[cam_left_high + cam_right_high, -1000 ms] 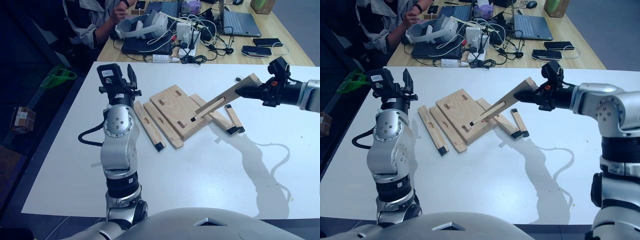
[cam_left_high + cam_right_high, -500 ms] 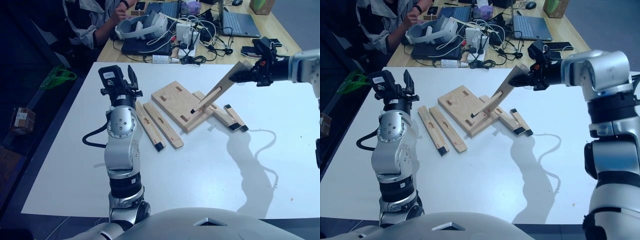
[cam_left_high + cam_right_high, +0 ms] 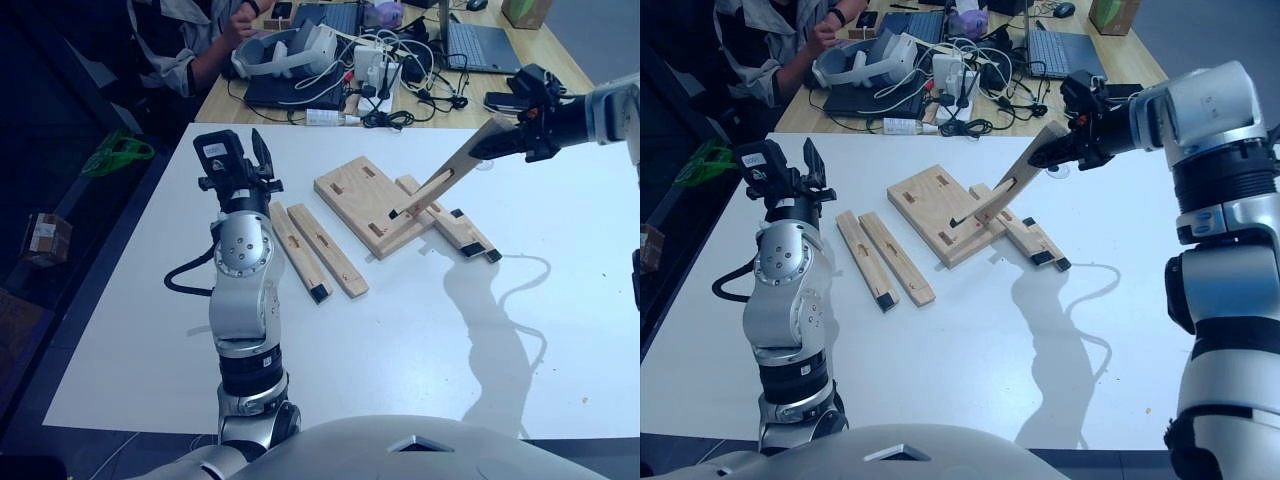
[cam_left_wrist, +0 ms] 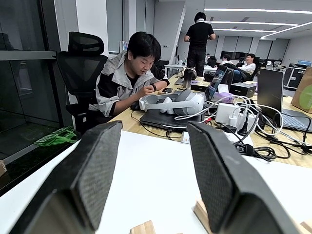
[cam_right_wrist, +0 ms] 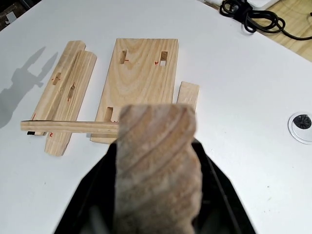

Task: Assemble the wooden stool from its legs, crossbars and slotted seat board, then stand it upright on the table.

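An open-plan office doubling as a robotics lab — long ceiling light strips (image 4: pixel 246 9), a black office chair (image 4: pixel 84 53), and a wooden desk (image 3: pixel 230 105) crowded with laptops (image 3: pixel 478 45), a VR headset (image 3: pixel 285 52) and tangled cables (image 4: pixel 265 144) — just behind the white worktable (image 3: pixel 380 340).

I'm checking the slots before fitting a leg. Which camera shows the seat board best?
The right wrist view: it looks down on the seat board, three slots plain, the held leg hiding one corner. The eye views show it slanted, farther off. The left wrist view's wood tips cannot be identified.
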`<state>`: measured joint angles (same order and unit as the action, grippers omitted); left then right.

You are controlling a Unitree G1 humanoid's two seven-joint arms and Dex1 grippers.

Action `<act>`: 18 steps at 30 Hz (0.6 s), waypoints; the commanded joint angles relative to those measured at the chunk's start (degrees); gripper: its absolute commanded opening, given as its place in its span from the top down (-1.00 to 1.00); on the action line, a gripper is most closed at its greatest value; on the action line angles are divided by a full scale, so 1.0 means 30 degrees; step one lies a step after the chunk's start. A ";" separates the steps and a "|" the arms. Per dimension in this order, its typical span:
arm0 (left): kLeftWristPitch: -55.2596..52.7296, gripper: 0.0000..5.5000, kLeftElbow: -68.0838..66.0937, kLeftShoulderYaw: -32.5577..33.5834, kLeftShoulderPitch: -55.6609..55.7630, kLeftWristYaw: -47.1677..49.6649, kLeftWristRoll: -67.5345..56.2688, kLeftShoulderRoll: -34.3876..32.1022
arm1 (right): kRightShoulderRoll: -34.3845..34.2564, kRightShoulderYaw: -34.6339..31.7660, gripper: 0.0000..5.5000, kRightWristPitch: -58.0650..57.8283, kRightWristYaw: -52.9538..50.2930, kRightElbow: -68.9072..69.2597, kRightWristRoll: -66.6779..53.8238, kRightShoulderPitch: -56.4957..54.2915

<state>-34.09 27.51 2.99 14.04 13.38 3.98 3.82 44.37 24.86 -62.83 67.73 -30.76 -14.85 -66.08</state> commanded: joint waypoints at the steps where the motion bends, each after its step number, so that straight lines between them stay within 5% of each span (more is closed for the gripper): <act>1: 0.0164 0.10 -0.0190 0.0360 0.0201 0.0156 0.0026 0.0133 | 0.1040 0.1492 0.64 -0.1029 0.1166 0.1429 0.0560 0.1072; 8: 0.0233 0.10 -0.0639 0.0368 0.0675 -0.0102 0.0022 -0.0021 | -0.0504 0.2095 0.64 0.0236 0.1127 -0.0665 0.1753 -0.0126; 18: 0.0309 0.10 -0.0975 0.1033 0.1094 -0.0120 -0.0037 -0.0316 | -0.4056 0.4430 0.64 0.6304 0.5625 -0.8356 0.5893 -0.4917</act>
<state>-33.02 24.90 6.15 16.88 13.03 3.88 2.77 33.92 36.27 -45.82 81.36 -52.82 0.30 -80.61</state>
